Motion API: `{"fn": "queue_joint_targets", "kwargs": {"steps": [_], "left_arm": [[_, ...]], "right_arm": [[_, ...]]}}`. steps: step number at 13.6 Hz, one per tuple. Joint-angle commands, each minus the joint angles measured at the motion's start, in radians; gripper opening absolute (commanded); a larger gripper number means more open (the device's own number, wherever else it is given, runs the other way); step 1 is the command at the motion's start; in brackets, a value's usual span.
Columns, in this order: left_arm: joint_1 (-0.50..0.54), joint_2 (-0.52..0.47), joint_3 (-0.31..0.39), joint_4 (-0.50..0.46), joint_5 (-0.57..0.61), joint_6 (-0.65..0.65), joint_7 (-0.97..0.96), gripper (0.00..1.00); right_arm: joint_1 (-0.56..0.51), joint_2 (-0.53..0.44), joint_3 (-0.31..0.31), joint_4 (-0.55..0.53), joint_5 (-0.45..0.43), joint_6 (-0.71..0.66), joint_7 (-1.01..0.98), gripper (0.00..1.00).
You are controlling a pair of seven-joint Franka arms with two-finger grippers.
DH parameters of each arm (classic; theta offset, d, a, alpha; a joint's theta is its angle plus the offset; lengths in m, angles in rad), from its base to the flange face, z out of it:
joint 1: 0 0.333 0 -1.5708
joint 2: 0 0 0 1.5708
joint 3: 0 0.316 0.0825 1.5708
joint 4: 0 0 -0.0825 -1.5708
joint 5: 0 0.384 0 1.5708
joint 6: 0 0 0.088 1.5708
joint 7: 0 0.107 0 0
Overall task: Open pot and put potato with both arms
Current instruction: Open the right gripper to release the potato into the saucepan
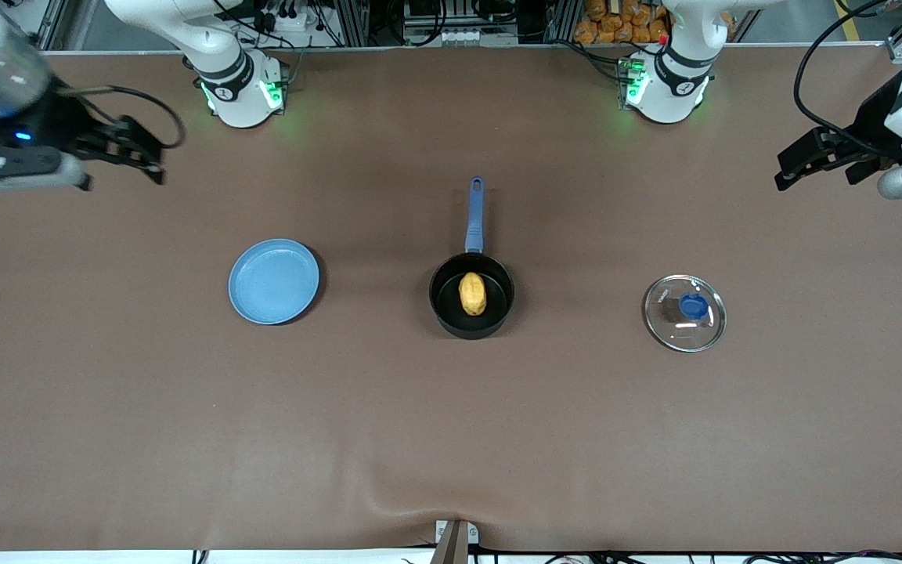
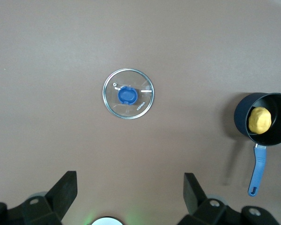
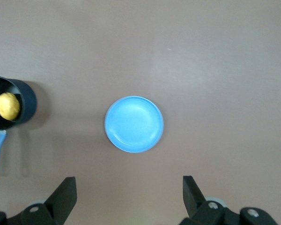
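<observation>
While both of my arms are high at the two ends of the table, the pot [image 1: 471, 295] stands in the middle of the brown tabletop [image 1: 451, 439], uncovered, its blue handle [image 1: 474, 215] pointing straight toward the edge where my bases stand. Inside it lies the potato [image 1: 472, 294], resting on the black bottom, with dark bare pan all round it.

My left gripper [image 1: 799, 167] hangs over the left arm's end of the table, close to that short edge, with its fingers spread wide and nothing between them. From its wrist I see the glass lid [image 2: 128, 93] lying flat on the cloth with its blue knob up, and the pot well apart from it. My right gripper [image 1: 138, 151] hangs over the right arm's end, also near the short edge, fingers spread and empty. Below its wrist camera sits the blue plate [image 3: 134, 123], bare.

Plate, pot and lid lie in a row along the table's length, each well apart from the next, with open cloth between them. A broad strip of cloth runs free along the edge nearest the front camera, and another between the row and my bases.
</observation>
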Motion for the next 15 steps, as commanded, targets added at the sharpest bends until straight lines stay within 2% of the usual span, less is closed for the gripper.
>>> {"fn": "queue_joint_targets", "kwargs": {"steps": [1,3,7,15], "left_arm": [[-0.071,-0.039,0.081,-0.04,-0.013,-0.009,0.017,1.0],[-0.076,-0.041,0.087,-0.038,-0.013,-0.009,0.017,1.0],[-0.068,-0.036,0.086,-0.034,-0.018,0.0,0.017,1.0],[-0.064,-0.048,0.09,-0.034,-0.004,-0.018,0.014,1.0]], "right_arm": [[-0.051,-0.064,-0.037,-0.057,-0.006,-0.011,-0.065,1.0],[-0.097,-0.082,-0.056,-0.066,-0.008,-0.019,-0.146,1.0],[-0.103,-0.079,-0.125,-0.064,-0.008,-0.057,-0.177,1.0],[-0.158,-0.067,-0.123,-0.069,-0.008,-0.057,-0.203,1.0]]}}
